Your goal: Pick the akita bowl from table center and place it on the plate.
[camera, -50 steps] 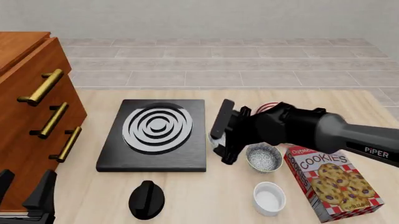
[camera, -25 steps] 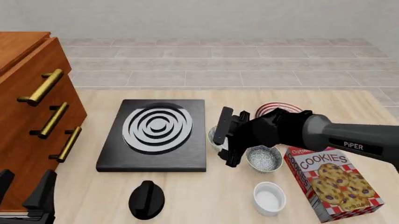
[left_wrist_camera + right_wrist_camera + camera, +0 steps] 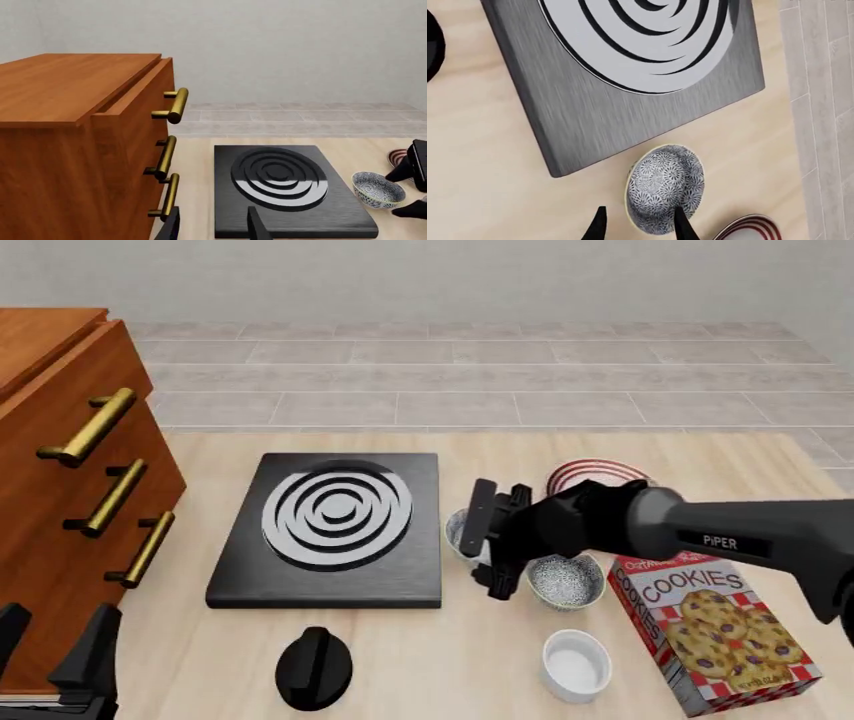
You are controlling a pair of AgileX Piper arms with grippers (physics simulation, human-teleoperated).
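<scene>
Near the middle of the front picture, the akita bowl (image 3: 463,531) sits on the desk (image 3: 400,660), right of the black stove plate (image 3: 334,530). Around its rim hangs the right pincer (image 3: 486,537), open wide. Behind it lies the plate (image 3: 587,474). Bottom left, the left pincer (image 3: 54,660) stands open.

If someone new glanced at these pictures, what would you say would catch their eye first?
Probably the right gripper, low at table centre with its open fingers around the akita bowl beside the black stove burner plate. Next, the bright cookie box near the table's right edge, with a second speckled bowl and a white cup next to it. The red-striped plate waits just behind the arm.
</scene>
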